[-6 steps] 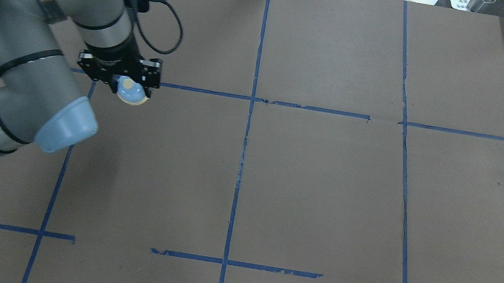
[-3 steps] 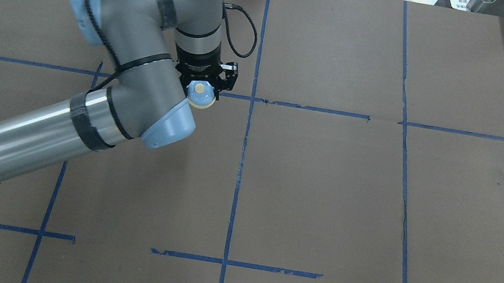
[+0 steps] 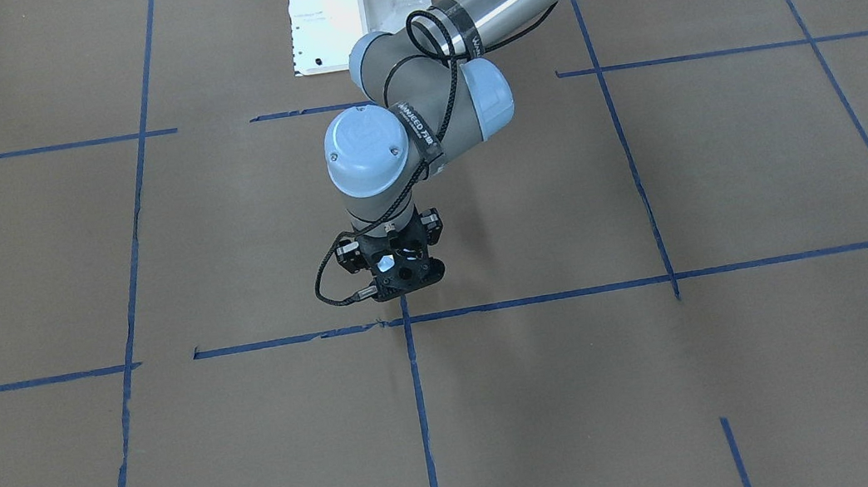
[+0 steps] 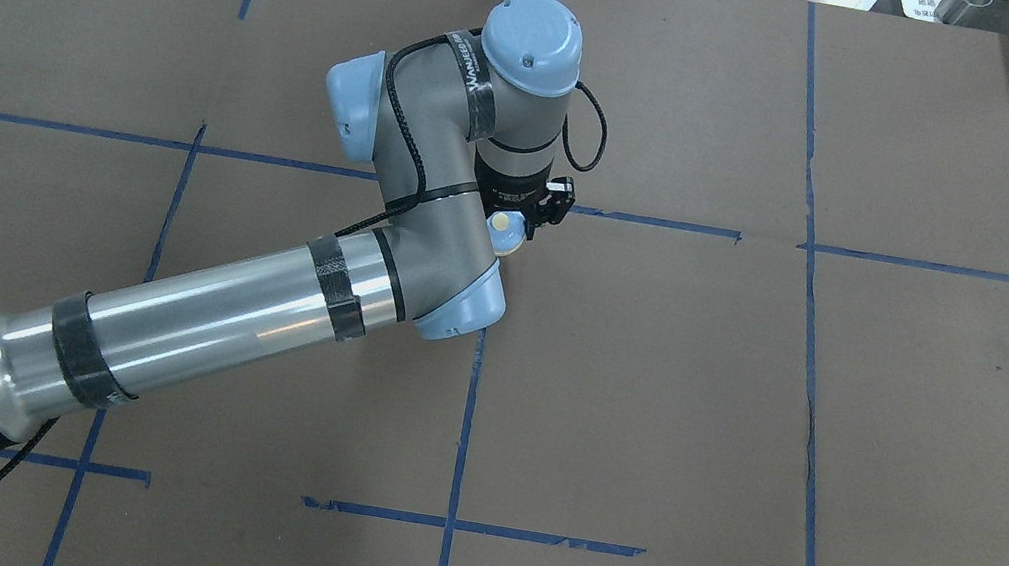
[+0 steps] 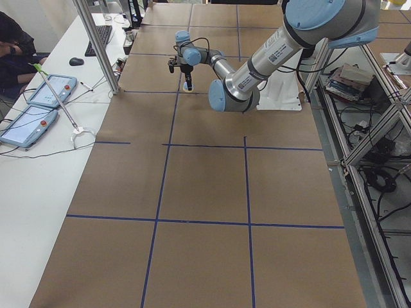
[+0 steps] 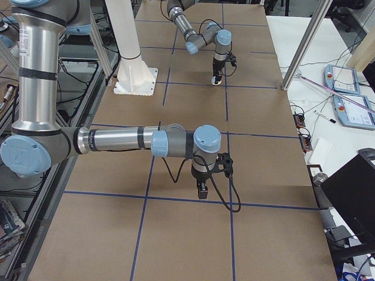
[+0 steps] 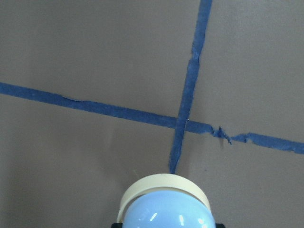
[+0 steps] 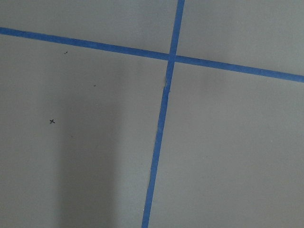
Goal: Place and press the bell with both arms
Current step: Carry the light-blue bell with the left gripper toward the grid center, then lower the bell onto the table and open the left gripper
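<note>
Clamped on the bell [image 4: 506, 235], the left gripper's [image 3: 403, 278] jaws pinch the light-blue dome from either side, cream button up. The bell hangs low over the brown paper table [image 4: 648, 397], just beside a crossing of blue tape lines [image 7: 183, 124]; whether its rim touches the paper, I cannot tell. The right gripper [image 6: 202, 191] points down near another tape line, well apart, and I cannot tell how its jaws stand.
</note>
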